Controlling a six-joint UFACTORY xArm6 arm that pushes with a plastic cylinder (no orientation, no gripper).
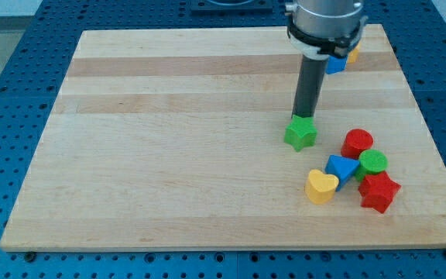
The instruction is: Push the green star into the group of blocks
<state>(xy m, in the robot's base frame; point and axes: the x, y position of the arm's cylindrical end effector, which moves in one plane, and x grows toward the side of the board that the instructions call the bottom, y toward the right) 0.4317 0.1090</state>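
Note:
The green star lies right of the board's middle. My tip stands at the star's top edge, touching or almost touching it. The group lies to the star's lower right: a red cylinder, a green cylinder, a blue triangle, a yellow heart and a red star. The green star is apart from the group, with a gap of about a block's width to the red cylinder.
A blue block and a yellow block sit near the board's top right, partly hidden behind the arm. The wooden board rests on a blue perforated table; its right edge is close to the group.

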